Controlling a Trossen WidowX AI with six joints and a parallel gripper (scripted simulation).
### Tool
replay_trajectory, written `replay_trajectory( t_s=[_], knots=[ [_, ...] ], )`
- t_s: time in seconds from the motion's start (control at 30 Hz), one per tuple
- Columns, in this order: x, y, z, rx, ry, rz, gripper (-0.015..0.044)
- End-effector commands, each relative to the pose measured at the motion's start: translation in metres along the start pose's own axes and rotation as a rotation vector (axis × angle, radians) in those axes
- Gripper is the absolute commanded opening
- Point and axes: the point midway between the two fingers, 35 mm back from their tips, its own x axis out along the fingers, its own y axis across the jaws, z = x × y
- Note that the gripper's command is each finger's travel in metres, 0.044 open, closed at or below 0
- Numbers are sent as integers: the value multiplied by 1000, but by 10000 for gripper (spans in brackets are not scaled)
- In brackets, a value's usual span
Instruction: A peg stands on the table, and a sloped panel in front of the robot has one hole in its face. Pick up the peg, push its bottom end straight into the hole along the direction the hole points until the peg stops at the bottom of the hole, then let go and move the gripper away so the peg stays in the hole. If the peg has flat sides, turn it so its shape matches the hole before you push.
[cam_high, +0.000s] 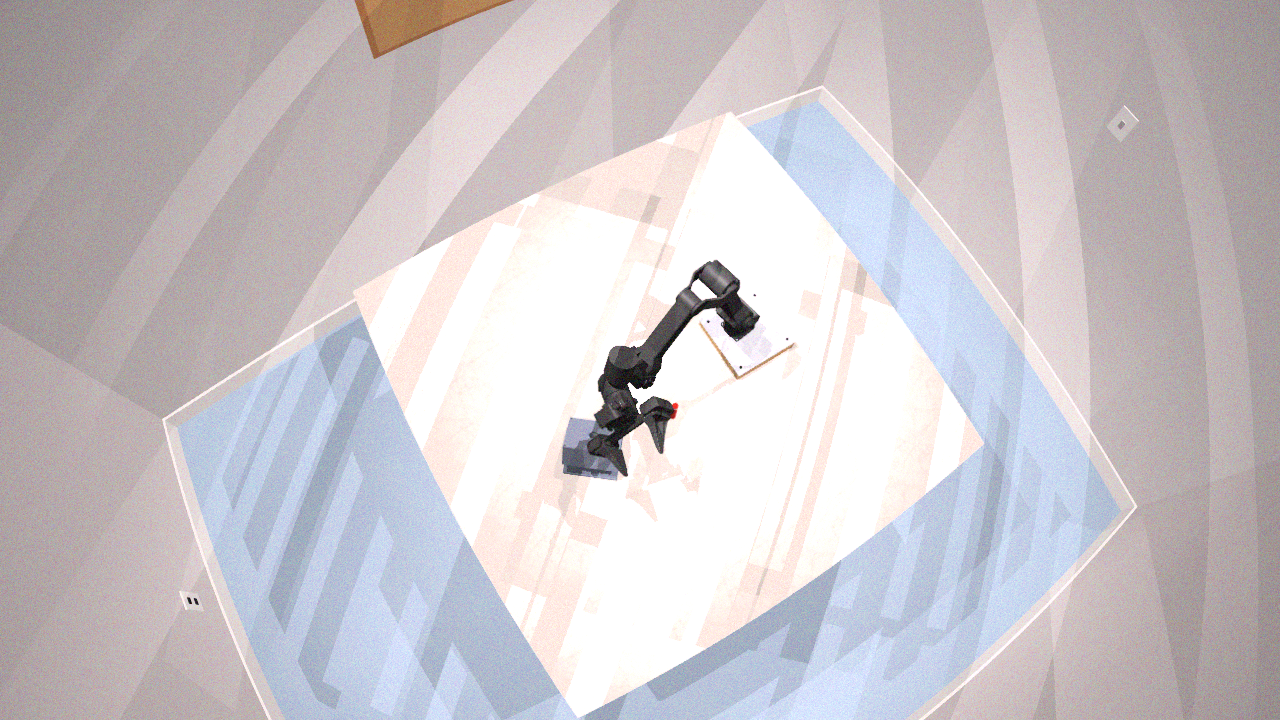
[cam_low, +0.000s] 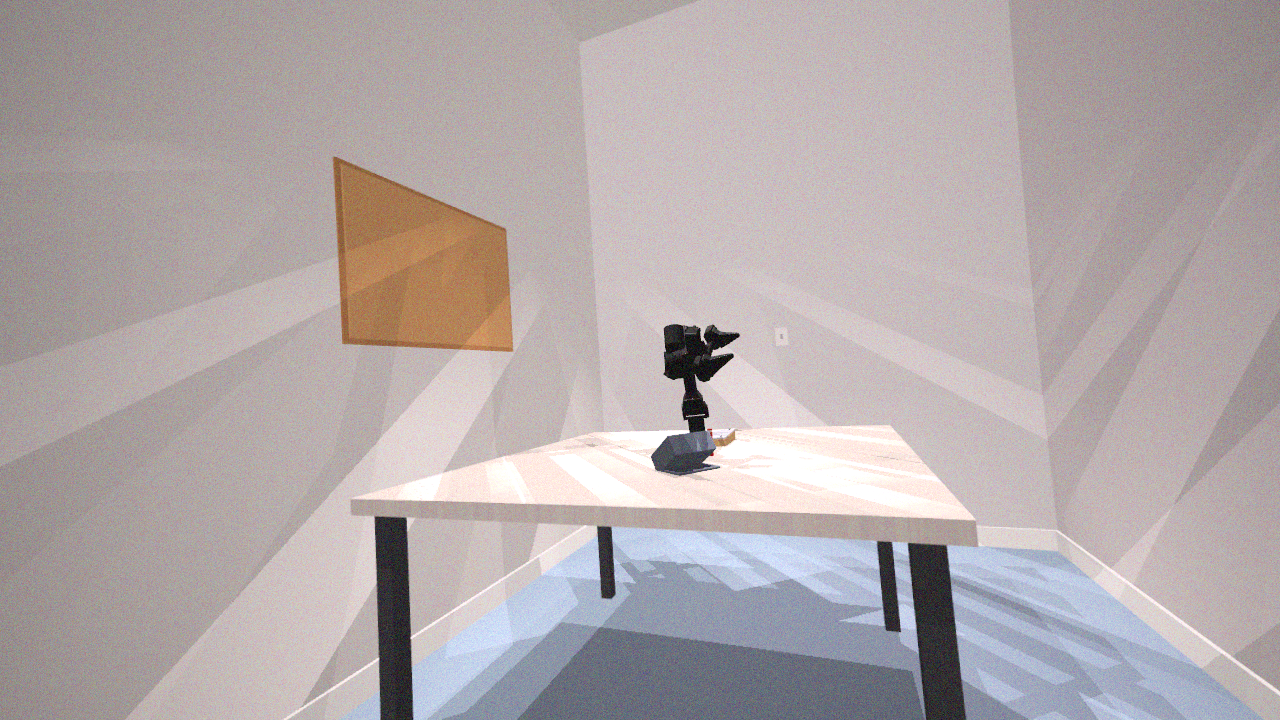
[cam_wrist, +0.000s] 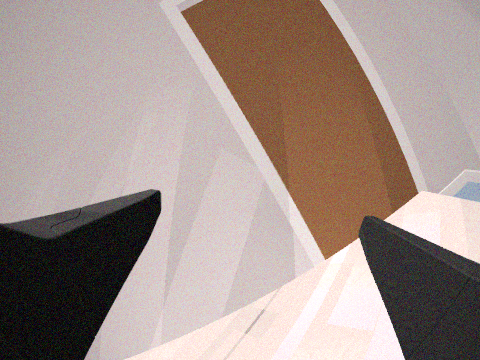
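Observation:
A small red peg (cam_high: 674, 406) (cam_low: 710, 432) stands on the table; in the top view a finger partly covers it, and in the exterior view the panel block hides part of it. The blue-grey sloped panel block (cam_high: 577, 447) (cam_low: 682, 452) sits on the table, partly under the arm in the top view. Its hole cannot be made out. My gripper (cam_high: 643, 462) (cam_low: 734, 346) (cam_wrist: 264, 214) is wide open and empty, high above the table, with its fingers pointing sideways. The wrist view shows neither peg nor panel.
The arm's base plate (cam_high: 765, 351) (cam_low: 726, 437) stands on the pale table (cam_high: 805, 501) (cam_low: 554, 483), behind the panel block in the exterior view. A brown door (cam_wrist: 325, 115) and the table's edge show in the wrist view. An orange board (cam_low: 425, 268) hangs on the wall.

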Motion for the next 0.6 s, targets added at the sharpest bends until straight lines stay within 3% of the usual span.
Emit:
replay_trajectory(
  t_s=[0.0, 0.57],
  knots=[
    [4, -3, 1, -60, -13, -39, 440],
    [12, -26, -10, -266, 18, -209, 440]
  ],
)
